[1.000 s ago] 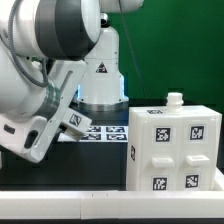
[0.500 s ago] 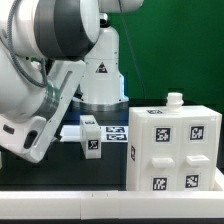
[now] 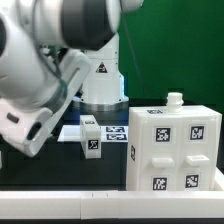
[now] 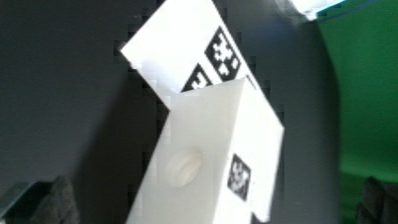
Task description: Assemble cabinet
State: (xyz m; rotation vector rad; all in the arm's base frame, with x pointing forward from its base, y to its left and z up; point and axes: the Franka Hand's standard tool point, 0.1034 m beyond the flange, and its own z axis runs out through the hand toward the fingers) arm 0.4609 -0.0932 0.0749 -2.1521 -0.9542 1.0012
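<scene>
On the exterior view's right, cabinet (image 3: 172,148), knob (image 3: 174,99) on top, tagged panel (image 3: 91,135) upright nearby, gripper (image 3: 35,130) state unclear

The cabinet box (image 3: 170,148) stands on the table (image 3: 60,175) in the lower right of the exterior view. The knob (image 3: 174,99) sits on its top side. To the left of the box, a little apart from it and near the centre of the frame, a small panel (image 3: 91,135) stands upright on the table. Behind this panel the marker board (image 3: 115,131) lies flat. Farther back, in the upper middle, stands the robot base (image 3: 100,85). The arm (image 3: 50,60) fills the upper left, in front of the base. In the wrist view the small panel (image 4: 214,150) is in front of the marker board (image 4: 187,50) and covers a part of it.
</scene>
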